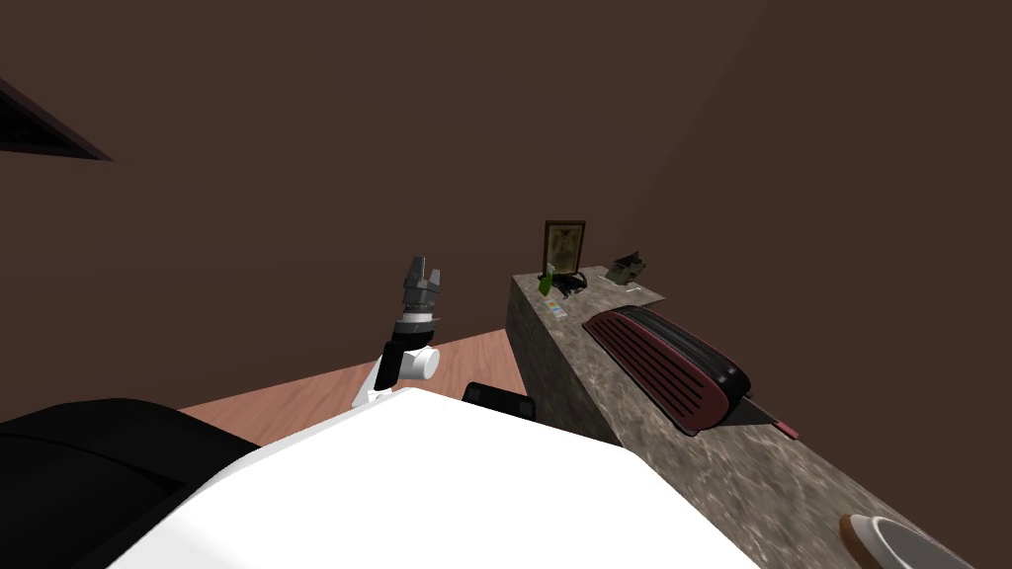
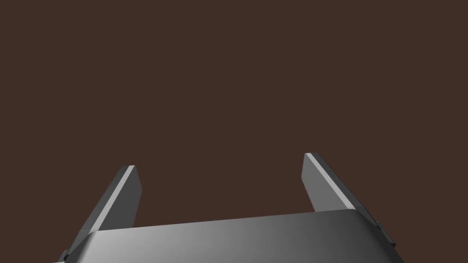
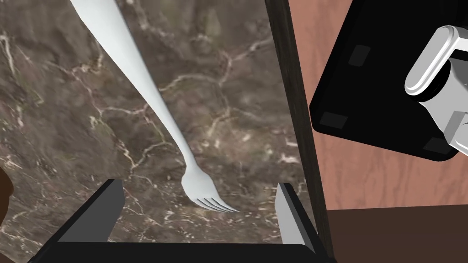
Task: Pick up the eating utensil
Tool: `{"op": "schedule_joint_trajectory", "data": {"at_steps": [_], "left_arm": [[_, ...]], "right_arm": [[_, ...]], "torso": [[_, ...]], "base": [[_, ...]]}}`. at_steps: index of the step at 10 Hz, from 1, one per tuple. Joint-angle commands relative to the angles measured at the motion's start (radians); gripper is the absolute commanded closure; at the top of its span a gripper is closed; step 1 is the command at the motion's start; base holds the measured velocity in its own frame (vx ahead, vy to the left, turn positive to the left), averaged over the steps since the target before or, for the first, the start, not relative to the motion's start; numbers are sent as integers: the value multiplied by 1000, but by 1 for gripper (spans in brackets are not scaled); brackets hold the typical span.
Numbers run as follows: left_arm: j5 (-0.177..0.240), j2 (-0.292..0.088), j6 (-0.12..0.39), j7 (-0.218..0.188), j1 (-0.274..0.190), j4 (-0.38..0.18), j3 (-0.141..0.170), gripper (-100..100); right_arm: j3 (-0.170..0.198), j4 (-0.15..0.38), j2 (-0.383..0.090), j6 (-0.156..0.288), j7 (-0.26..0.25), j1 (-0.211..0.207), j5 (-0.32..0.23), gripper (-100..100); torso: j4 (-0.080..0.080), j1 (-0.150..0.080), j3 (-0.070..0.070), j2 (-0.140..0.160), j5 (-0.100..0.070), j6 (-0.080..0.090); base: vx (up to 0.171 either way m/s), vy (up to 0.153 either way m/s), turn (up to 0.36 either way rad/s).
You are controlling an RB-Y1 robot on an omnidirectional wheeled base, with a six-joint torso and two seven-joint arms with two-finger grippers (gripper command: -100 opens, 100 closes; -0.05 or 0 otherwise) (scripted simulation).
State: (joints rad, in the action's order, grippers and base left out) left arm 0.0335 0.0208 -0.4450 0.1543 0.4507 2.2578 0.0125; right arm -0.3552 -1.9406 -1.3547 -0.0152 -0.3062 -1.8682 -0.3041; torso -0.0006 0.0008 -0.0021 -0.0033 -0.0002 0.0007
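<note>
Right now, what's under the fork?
The white fork lies on the brown marbled counter, tines between the right gripper's open fingers. The strip it covers is hidden.

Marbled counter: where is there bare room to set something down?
The brown marbled counter is bare between the dark red ribbed appliance and the brown-rimmed white dish, and beside the white fork. Its far end, around the framed picture, is crowded.

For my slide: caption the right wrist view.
Right gripper, jaws open, straddling tines of the fork on the counter.
</note>
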Motion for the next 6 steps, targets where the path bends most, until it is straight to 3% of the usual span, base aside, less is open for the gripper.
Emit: {"op": "schedule_joint_trajectory", "data": {"at_steps": [1,2,6], "left_arm": [[0,0,0,0,0,0,0,0],[0,0,0,0,0,0,0,0],[0,0,0,0,0,0,0,0]], "right_arm": [[0,0,0,0,0,0,0,0],[30,13,-3,4,-1,33,-1,-100],[106,47,-11,15,-2,117,-3,-100]], "torso": [[0,0,0,0,0,0],[1,1,1,2,0,0],[1,1,2,4,0,0]], "base": [[7,-4,-1],[0,0,0],[1,-4,6]]}}
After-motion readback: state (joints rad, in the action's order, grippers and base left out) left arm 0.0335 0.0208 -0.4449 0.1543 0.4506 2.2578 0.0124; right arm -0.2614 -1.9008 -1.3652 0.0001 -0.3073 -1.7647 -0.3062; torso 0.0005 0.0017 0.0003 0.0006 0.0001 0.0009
